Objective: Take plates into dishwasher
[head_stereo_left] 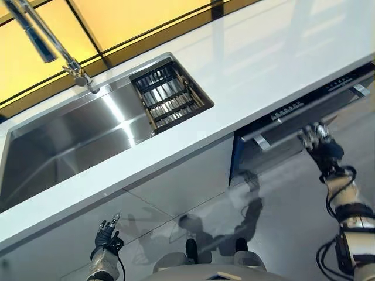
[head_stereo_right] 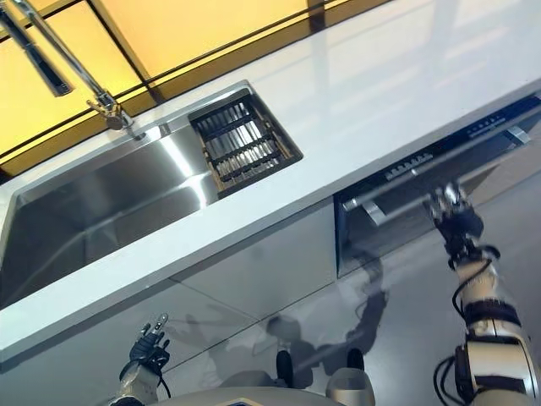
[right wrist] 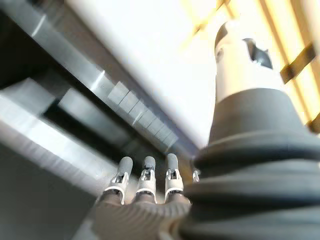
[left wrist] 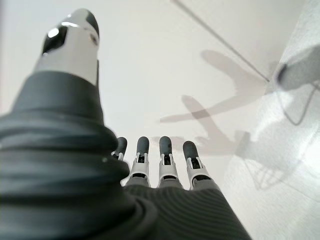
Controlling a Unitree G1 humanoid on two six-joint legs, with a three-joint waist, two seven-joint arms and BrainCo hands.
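From the head camera's left eye, the right hand [head_stereo_left: 317,139] reaches up to the dishwasher [head_stereo_left: 304,120], a dark-fronted machine set under the white counter [head_stereo_left: 246,70], and its fingers sit just below the long brushed-metal handle [head_stereo_left: 304,117], touching it or nearly so. The door looks slightly ajar at the top, so the step in hand appears to be closing it; the next move likely calls for pushing the door shut, in under the counter. No plates show in any view, so where they are cannot be told. Far to the left of that hand, a smooth, shiny steel sink [head_stereo_left: 70,140] is sunk into the counter, with a ribbed dark drainer basket [head_stereo_left: 170,93] at its near end and a slim curved tap [head_stereo_left: 47,41] behind. The left hand [head_stereo_left: 107,236] hangs low and idle in front of the glossy pale cabinet doors [head_stereo_left: 176,187]. The right eye repeats this, showing the right hand's fingers fairly straight, pointing up at the bar. The left wrist camera shows that hand spread and relaxed, holding nothing, with the pale smooth cabinet front past it and floor only at the right. The right wrist camera shows straight fingers [right wrist: 145,172], empty, just short of the flat metal bar, with a row of small square buttons [right wrist: 142,117] beyond on the dark control strip.
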